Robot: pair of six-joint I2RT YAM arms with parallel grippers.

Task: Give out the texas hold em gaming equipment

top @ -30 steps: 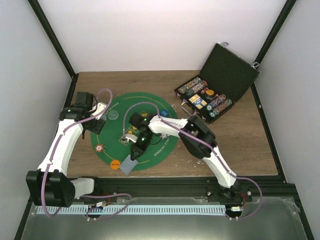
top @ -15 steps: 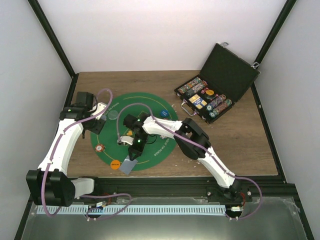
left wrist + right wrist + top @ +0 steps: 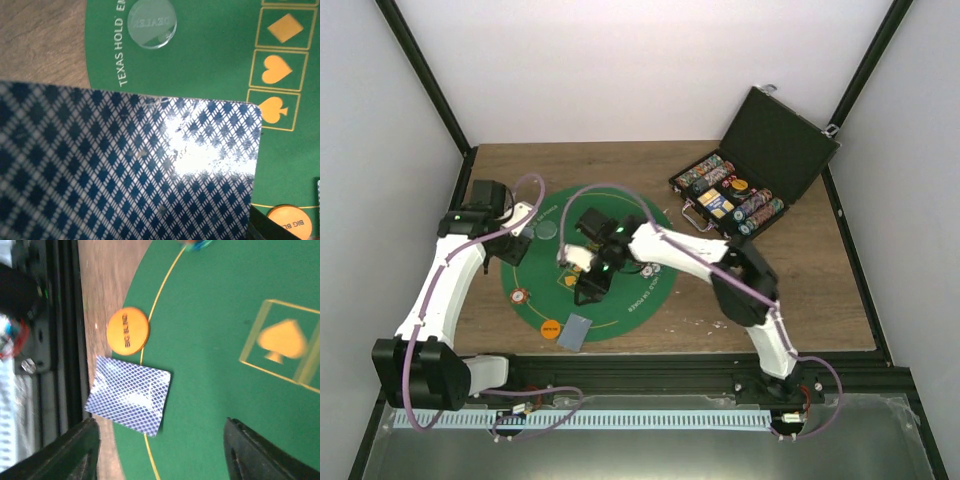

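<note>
A blue-diamond-backed playing card (image 3: 129, 401) lies face down across the near rim of the green felt mat (image 3: 220, 405), beside an orange disc (image 3: 128, 331). My right gripper (image 3: 160, 455) hangs open above the mat, and the card is clear of both fingers. From above, that card (image 3: 576, 330) and the orange disc (image 3: 550, 328) lie just nearer than the right gripper (image 3: 591, 288). My left gripper (image 3: 516, 243) stays over the mat's left edge, holding playing cards (image 3: 125, 170) whose patterned back hides its fingers. A clear dealer disc (image 3: 151, 22) lies beyond them.
A striped chip (image 3: 522, 296) lies on the mat (image 3: 620, 200) at the left. The open black case (image 3: 775, 150) with rows of chips (image 3: 735, 200) stands at the back right on the wooden table (image 3: 800, 290). A black frame rail runs along the near table edge.
My right gripper has opened and let go of the card, which now lies on the mat's near rim. It has drawn back from the card toward the mat's middle. The left arm has not moved.
</note>
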